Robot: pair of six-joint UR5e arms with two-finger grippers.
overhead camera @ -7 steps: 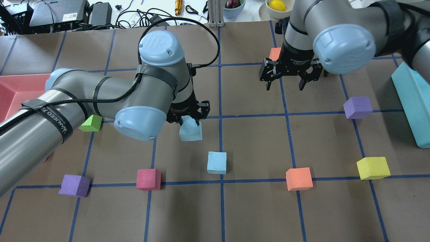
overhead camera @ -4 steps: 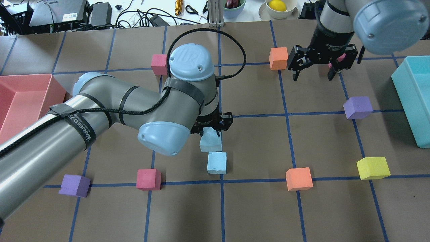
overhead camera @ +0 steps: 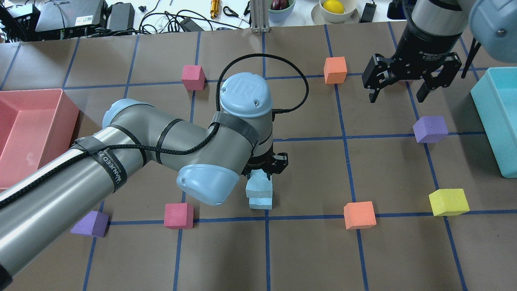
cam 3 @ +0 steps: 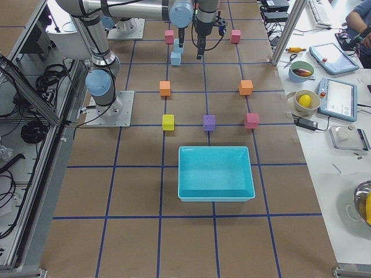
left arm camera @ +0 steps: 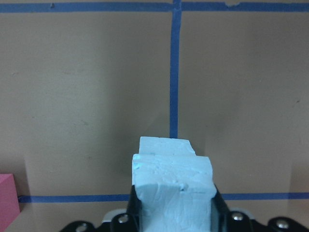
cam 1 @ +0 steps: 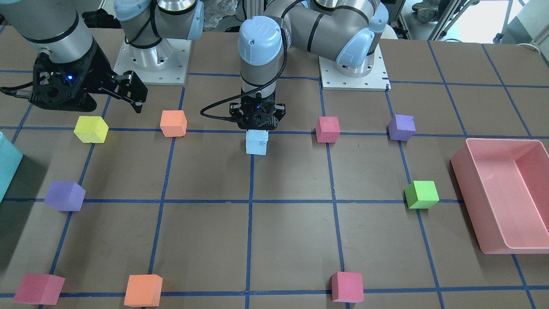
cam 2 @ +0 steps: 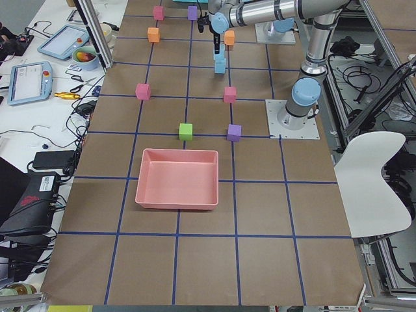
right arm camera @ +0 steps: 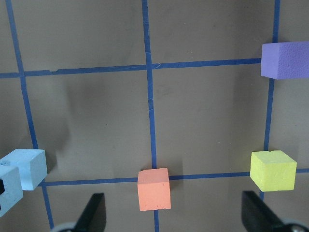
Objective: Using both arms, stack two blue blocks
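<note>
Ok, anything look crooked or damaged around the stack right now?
Only minor: the upper blue block, gripped by the left pincer, has dented foam and looks slightly off square over the lower blue block. Nothing else stands out.

Table: the table paper (overhead camera: 307, 250) is coloured brown and crossed by a blue tape grid.
Blocks: the upper blue block (overhead camera: 258, 182) and lower blue block (overhead camera: 261, 204) are tinted pale sky-blue.
Arms: the left arm (overhead camera: 133, 135) and right arm (overhead camera: 436, 14) are finished silver, capped light blue.
Grippers: the left gripper (cam 1: 257, 130) and right gripper (overhead camera: 396, 99) are coloured black.
Bins: the left bin (overhead camera: 28, 129) is coloured pink, the right bin (overhead camera: 494, 121) turquoise.
Cubes: purple cube (overhead camera: 430, 129), yellow cube (overhead camera: 448, 202), orange cube (overhead camera: 359, 215), red-pink cube (overhead camera: 178, 215), green cube (cam 1: 421, 194).
</note>
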